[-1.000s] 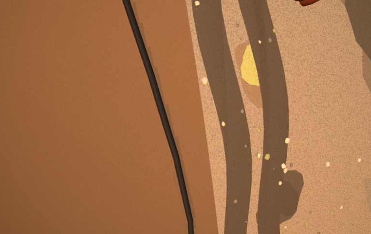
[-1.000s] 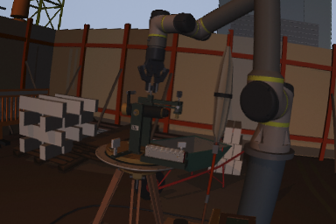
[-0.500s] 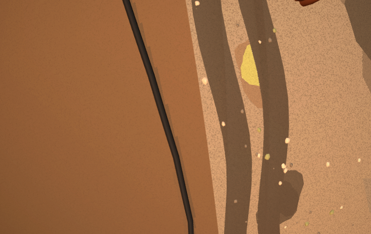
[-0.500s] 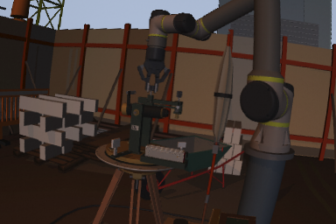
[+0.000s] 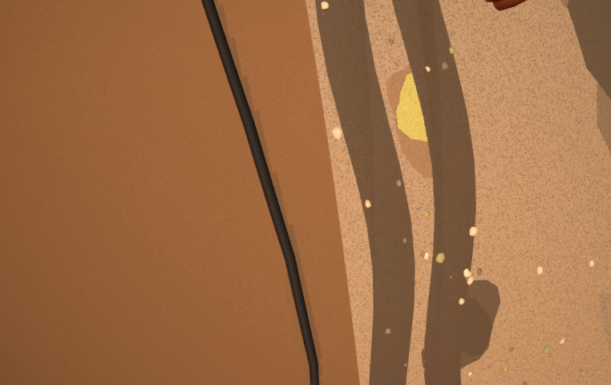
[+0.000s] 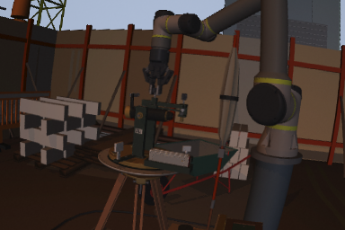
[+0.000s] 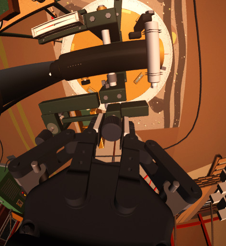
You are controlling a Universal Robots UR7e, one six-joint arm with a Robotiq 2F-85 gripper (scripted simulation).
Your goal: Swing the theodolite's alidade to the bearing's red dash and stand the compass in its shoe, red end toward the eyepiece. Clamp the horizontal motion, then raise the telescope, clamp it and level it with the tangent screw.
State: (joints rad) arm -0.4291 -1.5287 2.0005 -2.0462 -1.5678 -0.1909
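My gripper [image 7: 111,126] points down over the top of the theodolite [image 6: 146,128], and its two fingers are open just above a dark knurled knob [image 7: 111,128] at the top of the green standard. The black telescope [image 7: 100,59] lies across the standards below, its wide end to the left. A pale cylinder [image 7: 152,53] sits across its right end. The round graduated plate [image 7: 166,55] lies under them on the tripod head [image 6: 134,162]. A long white compass box [image 7: 58,24] with a red needle line sits on a green bracket at the far side.
A green wheelbarrow [image 6: 197,155] stands beside the tripod, close to the arm's base. Stacked pale blocks [image 6: 56,126] stand to the left. A black cable [image 5: 261,176] runs over the ground, with dark wheel ruts [image 5: 385,214] beside it. A red-framed fence [image 6: 202,83] closes the back.
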